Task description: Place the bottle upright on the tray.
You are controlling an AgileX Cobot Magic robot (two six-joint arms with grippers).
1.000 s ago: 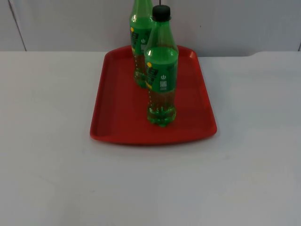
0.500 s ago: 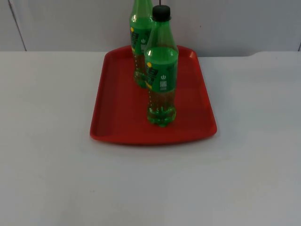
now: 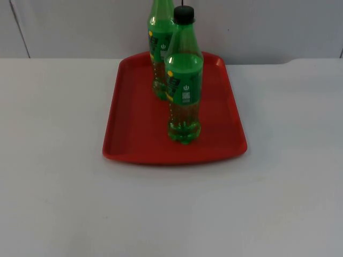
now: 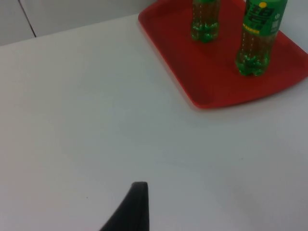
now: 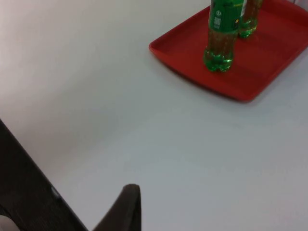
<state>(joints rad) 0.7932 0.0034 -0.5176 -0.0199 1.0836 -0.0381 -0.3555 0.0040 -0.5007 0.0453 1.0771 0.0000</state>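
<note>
Two green bottles stand upright on the red tray (image 3: 128, 107) at the back middle of the table. The nearer bottle (image 3: 184, 80) has a black cap and stands toward the tray's front. The farther bottle (image 3: 159, 48) stands near the tray's middle. My left gripper (image 4: 137, 202) hovers over bare table well away from the tray (image 4: 202, 72), touching nothing. My right gripper (image 5: 127, 204) likewise hangs over bare table, far from the nearer bottle (image 5: 222, 33) and the tray (image 5: 269, 62). Both arms wait.
The white table top (image 3: 171, 214) stretches wide in front of and beside the tray. The grey partition wall (image 3: 268, 27) rises right behind the tray. A dark slanted structure (image 5: 29, 183) stands close to my right gripper.
</note>
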